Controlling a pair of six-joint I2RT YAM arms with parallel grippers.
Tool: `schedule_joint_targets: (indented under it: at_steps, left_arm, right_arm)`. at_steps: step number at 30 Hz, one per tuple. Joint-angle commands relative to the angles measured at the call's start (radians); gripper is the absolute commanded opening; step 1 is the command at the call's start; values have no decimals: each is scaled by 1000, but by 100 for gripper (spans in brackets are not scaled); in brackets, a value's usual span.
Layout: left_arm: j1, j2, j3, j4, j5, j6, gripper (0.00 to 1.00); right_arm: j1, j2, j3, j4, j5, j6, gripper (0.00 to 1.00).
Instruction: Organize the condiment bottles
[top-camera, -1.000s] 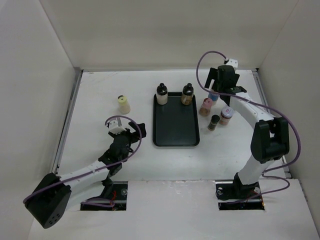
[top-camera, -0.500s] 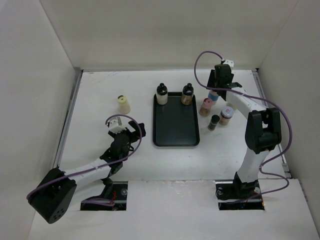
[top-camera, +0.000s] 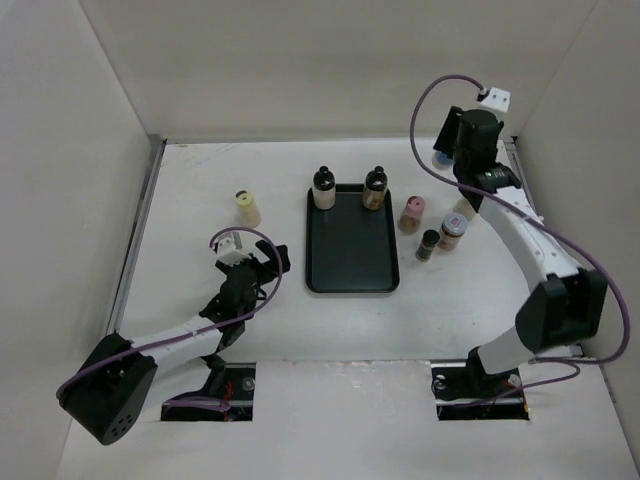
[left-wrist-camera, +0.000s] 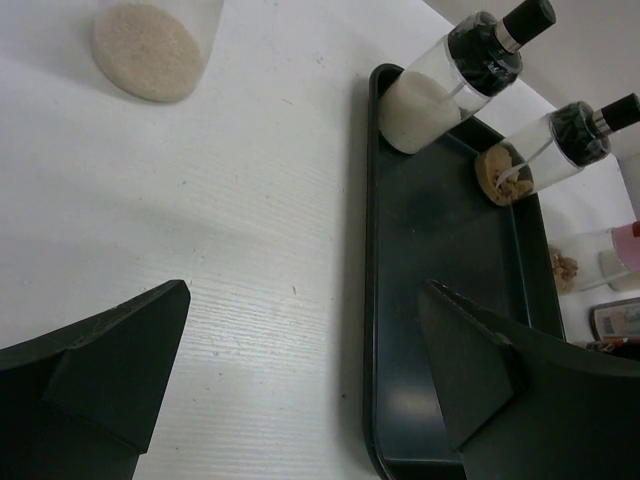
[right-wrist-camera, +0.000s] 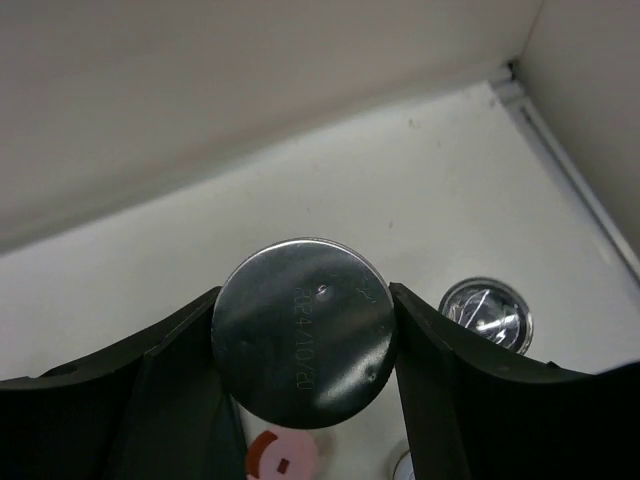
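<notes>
Raised from the right-hand cluster, the right gripper (top-camera: 447, 140) now clamps a blue-labelled, metal-ended condiment bottle (right-wrist-camera: 303, 330) high at far right, likely bound for the flat black tray (top-camera: 350, 255). The left gripper (left-wrist-camera: 305, 300) sits open beside the tray's left edge.

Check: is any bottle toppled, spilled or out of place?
Nothing is toppled or spilled. The pale yellow-capped jar stands alone left of the flat black tray, apart from the group around the pink-capped bottle right of it. The right gripper grips a silver-ended bottle.
</notes>
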Motion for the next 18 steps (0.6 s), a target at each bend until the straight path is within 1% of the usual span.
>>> schedule_joint_targets:
  at_steps: [1, 4, 5, 8, 13, 18]
  left_arm:
    - [9, -10, 7, 60, 22, 4, 100]
    - [15, 6, 7, 69, 28, 2, 100]
    - [15, 4, 7, 69, 32, 1, 100]
    - [18, -2, 6, 69, 31, 1, 100]
    - [19, 13, 10, 70, 48, -1, 100]
    - [28, 7, 4, 70, 45, -1, 100]
  right_arm:
    - [88, -155, 2, 182, 36, -47, 38]
    - [163, -198, -7, 176, 13, -52, 39]
    - [206, -205, -10, 168, -9, -54, 39]
    - [292, -201, -8, 145, -56, -45, 39]
    - [402, -88, 21, 140, -139, -20, 39]
    - [436, 44, 51, 147, -156, -17, 40]
